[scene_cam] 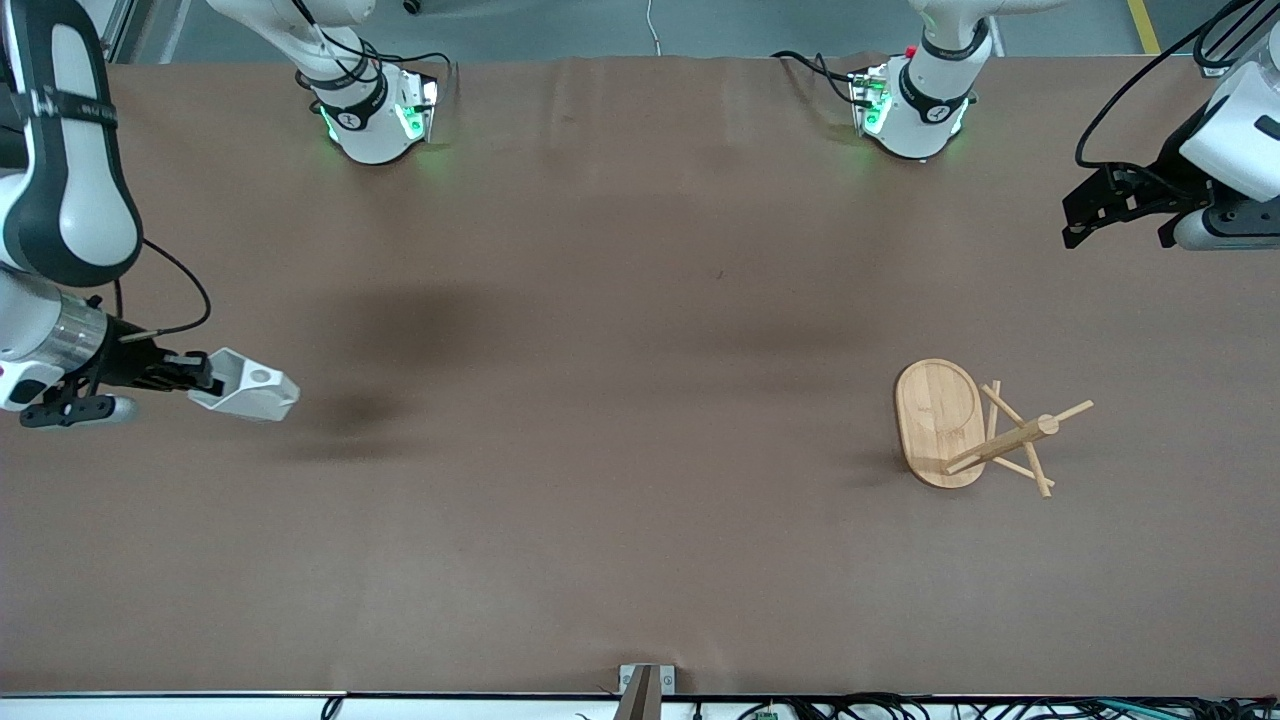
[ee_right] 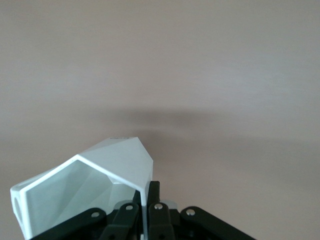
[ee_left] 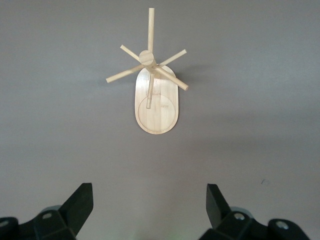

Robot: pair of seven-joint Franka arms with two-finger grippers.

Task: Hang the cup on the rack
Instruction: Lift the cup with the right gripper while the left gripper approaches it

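R gripper [scene_cam: 200, 378]: clamped on cup [scene_cam: 245, 388] wall, held in air over table [scene_cam: 600, 400], well apart from rack [scene_cam: 975, 432] | L gripper [ee_left: 150, 210]: fingers spread, empty, waits above table near rack | rack: upright, at L arm's end.

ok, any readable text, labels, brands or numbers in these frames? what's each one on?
None can be read.
The cup, held in the right end effector: plain white faces, no print.
The rack, standing on the table toward the left arm's end: bare bamboo, no mark visible.
The black band on the right arm: pale markings, too small to read.
The left end effector, open above the table: no label showing.
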